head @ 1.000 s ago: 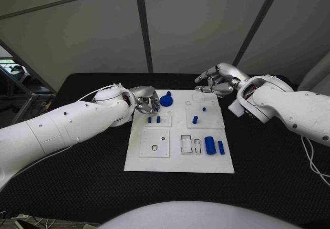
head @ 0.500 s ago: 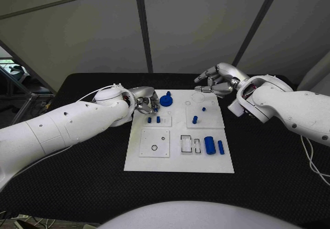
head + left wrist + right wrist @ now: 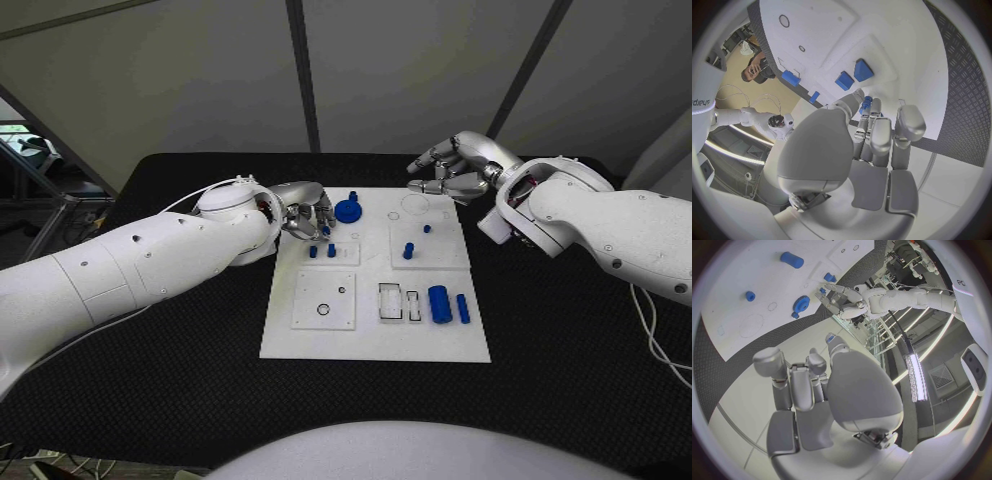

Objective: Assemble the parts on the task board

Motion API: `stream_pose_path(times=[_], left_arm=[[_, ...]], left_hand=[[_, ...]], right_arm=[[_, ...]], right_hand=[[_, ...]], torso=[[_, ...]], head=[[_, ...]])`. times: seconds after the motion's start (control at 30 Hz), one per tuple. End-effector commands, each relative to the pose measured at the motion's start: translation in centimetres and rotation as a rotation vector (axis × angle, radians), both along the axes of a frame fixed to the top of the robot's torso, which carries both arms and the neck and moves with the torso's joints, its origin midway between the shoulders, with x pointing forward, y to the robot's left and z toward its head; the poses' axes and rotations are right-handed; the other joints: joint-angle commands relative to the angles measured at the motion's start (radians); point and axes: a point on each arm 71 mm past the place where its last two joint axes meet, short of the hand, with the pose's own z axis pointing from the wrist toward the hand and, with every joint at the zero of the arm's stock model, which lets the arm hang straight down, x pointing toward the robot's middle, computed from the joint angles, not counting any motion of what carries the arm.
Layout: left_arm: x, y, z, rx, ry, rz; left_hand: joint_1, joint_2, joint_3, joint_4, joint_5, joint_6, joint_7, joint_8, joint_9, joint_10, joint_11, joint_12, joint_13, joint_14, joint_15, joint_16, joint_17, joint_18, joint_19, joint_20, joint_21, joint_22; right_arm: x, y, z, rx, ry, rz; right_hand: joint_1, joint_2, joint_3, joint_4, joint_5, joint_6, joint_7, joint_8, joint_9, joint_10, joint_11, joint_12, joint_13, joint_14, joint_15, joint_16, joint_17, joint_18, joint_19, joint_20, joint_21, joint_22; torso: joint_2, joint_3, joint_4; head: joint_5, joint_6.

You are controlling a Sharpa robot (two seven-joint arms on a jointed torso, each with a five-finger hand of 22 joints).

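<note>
Left hand has its fingers bunched narrow, thumb against fingertips, pinching a small blue peg; peg sits right at the fingertips, poking out past them; probably held that way so the free end can go into a hole. Hand hangs over the far left part of the white board, just above two short blue pegs already standing in a small plate; blue gear just beside the fingers. My read: step is seating the held peg near those two. Right hand at the far right corner of the board, fingers half curled, apart, nothing between them; seems parked clear of the work. Further out: two blue pegs upright mid-board; two blue cylinders lying nearer the robot, beside empty slots, not yet assembled.
</note>
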Motion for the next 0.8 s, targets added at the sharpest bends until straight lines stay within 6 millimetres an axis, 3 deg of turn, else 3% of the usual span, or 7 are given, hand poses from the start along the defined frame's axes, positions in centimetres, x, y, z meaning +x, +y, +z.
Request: stream_pose_path(times=[0.03, 0.2, 0.3, 0.4, 0.57, 0.73, 0.8], left_arm=[[0.0, 0.1, 0.1, 0.001, 0.005, 0.002], [0.0, 0.4, 0.1, 0.004, 0.003, 0.010], [0.1, 0.9, 0.1, 0.005, -0.002, 0.021], [0.2, 1.5, 0.2, 0.003, -0.014, 0.035], [0.3, 2.6, 0.5, -0.021, -0.047, 0.059], [0.5, 3.6, 1.1, -0.069, -0.070, 0.086], [0.6, 4.2, 1.3, -0.095, -0.071, 0.101]], left_hand=[[-0.009, -0.001, -0.006, 0.002, 0.000, -0.009, -0.001, -0.004, -0.001, -0.006, -0.001, 0.004, 0.002, -0.002, 0.002, -0.002, 0.001, -0.029, 0.000, 0.001, -0.006, 0.004], [-0.007, 0.000, -0.008, 0.001, 0.001, -0.016, 0.000, -0.010, -0.001, -0.011, -0.001, 0.004, 0.004, -0.003, 0.003, -0.001, 0.000, -0.029, -0.002, 0.001, -0.009, 0.003], [-0.008, 0.000, -0.014, 0.000, 0.002, -0.032, 0.000, -0.022, -0.001, -0.029, 0.004, -0.001, 0.005, -0.006, 0.006, -0.003, -0.007, -0.028, -0.004, 0.003, -0.015, 0.001], [-0.012, 0.000, -0.022, 0.003, 0.004, -0.042, 0.000, -0.030, 0.000, -0.052, 0.011, -0.010, 0.004, -0.009, 0.011, -0.004, -0.015, -0.027, -0.006, 0.006, -0.022, -0.001], [-0.017, 0.002, -0.035, 0.007, 0.006, -0.041, 0.003, -0.034, 0.002, -0.093, 0.023, -0.028, -0.002, -0.015, 0.020, -0.008, -0.031, -0.024, -0.016, 0.014, -0.043, -0.009], [-0.009, 0.012, -0.033, 0.005, 0.008, -0.021, 0.012, -0.025, 0.005, -0.098, 0.026, -0.030, -0.004, -0.019, 0.024, -0.011, -0.042, -0.019, -0.026, 0.018, -0.065, -0.019], [-0.002, 0.017, -0.027, 0.002, 0.008, -0.003, 0.015, -0.018, 0.007, -0.098, 0.028, -0.031, -0.006, -0.033, 0.025, -0.023, -0.073, -0.010, -0.052, 0.020, -0.114, -0.044]], right_arm=[[0.0, 0.0, 0.1, -0.002, -0.005, 0.005], [0.1, -0.1, 0.0, -0.012, -0.002, -0.003], [0.2, -0.4, 0.0, -0.035, -0.006, -0.009], [0.3, -0.7, -0.1, -0.077, -0.022, -0.011], [0.5, -1.3, -0.4, -0.158, -0.040, -0.015], [0.7, -2.1, -0.6, -0.255, -0.062, -0.016], [0.7, -2.3, -0.7, -0.311, -0.086, -0.014]], right_hand=[[0.005, 0.007, 0.006, 0.000, 0.004, 0.006, -0.002, 0.003, -0.002, -0.009, -0.001, -0.004, -0.001, 0.044, -0.007, -0.003, 0.008, 0.012, -0.004, -0.005, -0.005, -0.001], [0.010, 0.008, 0.010, -0.002, 0.006, 0.006, -0.002, 0.004, -0.002, -0.031, -0.001, -0.028, -0.027, 0.042, -0.007, -0.008, 0.003, 0.013, -0.008, -0.005, -0.011, -0.011], [0.028, 0.008, 0.032, -0.001, 0.006, 0.007, -0.002, 0.006, -0.002, -0.231, -0.002, -0.288, -0.295, 0.026, -0.009, -0.043, -0.040, 0.020, -0.027, -0.005, -0.040, -0.054], [0.048, 0.000, 0.059, 0.004, -0.006, 0.021, -0.002, 0.012, -0.001, -0.284, 0.000, -0.435, -0.404, 0.011, -0.009, -0.093, -0.101, 0.025, -0.038, -0.007, -0.061, -0.084], [0.066, -0.028, 0.106, 0.014, -0.037, 0.054, 0.004, 0.014, -0.002, -0.240, 0.018, -0.683, -0.629, 0.020, -0.005, -0.111, -0.121, 0.020, -0.021, 0.002, -0.059, -0.077], [0.088, -0.039, 0.141, -0.001, -0.052, 0.093, 0.000, 0.018, -0.001, -0.197, 0.010, -0.792, -0.729, 0.034, -0.004, -0.094, -0.101, 0.018, 0.002, -0.003, -0.037, -0.043], [0.097, -0.043, 0.161, -0.010, -0.064, 0.110, -0.002, 0.017, -0.001, -0.171, 0.007, -0.838, -0.770, 0.037, -0.005, -0.091, -0.097, 0.016, 0.009, -0.003, -0.029, -0.031]], torso=[[0.000, -0.0001, 0.0001], [0.000, -0.0006, 0.0005], [-0.001, -0.0007, 0.0008], [-0.001, -0.0011, 0.0007], [-0.001, -0.0016, 0.0013], [-0.001, -0.0017, 0.0010], [0.000, -0.0014, 0.0004]], head=[[0.000, 0.000], [0.001, 0.002], [0.000, 0.002], [-0.001, 0.003], [0.000, 0.007], [0.000, 0.010], [0.001, 0.013]])
